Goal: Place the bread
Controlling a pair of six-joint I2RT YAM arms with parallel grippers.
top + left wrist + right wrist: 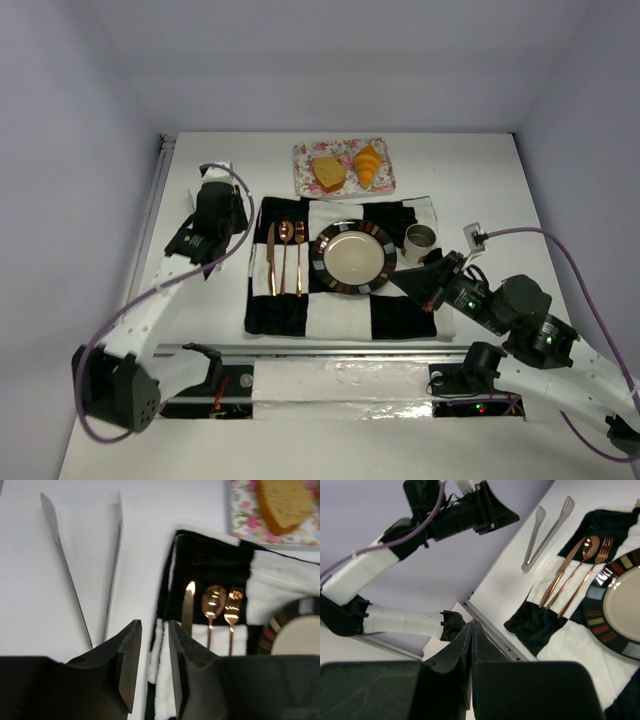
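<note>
The bread lies on a floral tray (305, 170) at the back of the table: a chunky slice (328, 173) on the left and a ribbed croissant (368, 165) on the right. The slice (285, 502) also shows at the top right of the left wrist view. My left gripper (222, 195) (155, 625) hovers over the table by the cloth's left edge, its jaws a narrow gap apart with nothing between them. My right gripper (405, 281) (471, 624) is shut and empty, pointing at the plate's right side.
A black-and-white checkered cloth (400, 315) carries a striped-rim plate (325, 250), a copper knife (271, 258), spoon (285, 255) and fork (299, 255), and a cup (420, 240). Metal tongs (80, 570) (545, 535) lie on the table left of the cloth.
</note>
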